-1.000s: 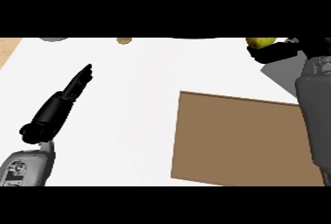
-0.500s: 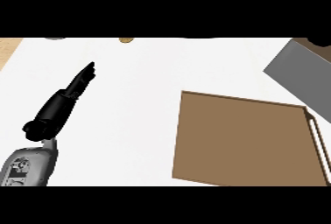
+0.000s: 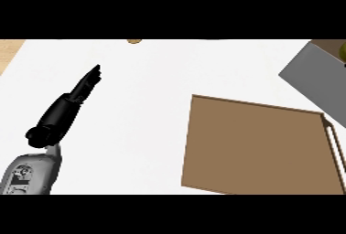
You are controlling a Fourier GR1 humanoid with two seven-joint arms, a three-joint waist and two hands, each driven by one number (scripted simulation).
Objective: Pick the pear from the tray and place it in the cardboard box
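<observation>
The tray lies on the white counter at the lower right, its brown inside bare. My left hand rests open at the left, straight fingers pointing up and to the right, far from the box. The grey side of the cardboard box shows at the upper right above the tray's far corner; my right arm is outside the picture. A green sliver at the right edge in the box's opening may be the pear, though I cannot tell.
A small tan object sits at the counter's far edge. A strip of wood borders the counter at the upper left. White counter top spreads between my left hand and the box.
My right arm and its black hand, which held the yellow-green pear, have left the picture. The left hand has barely moved.
</observation>
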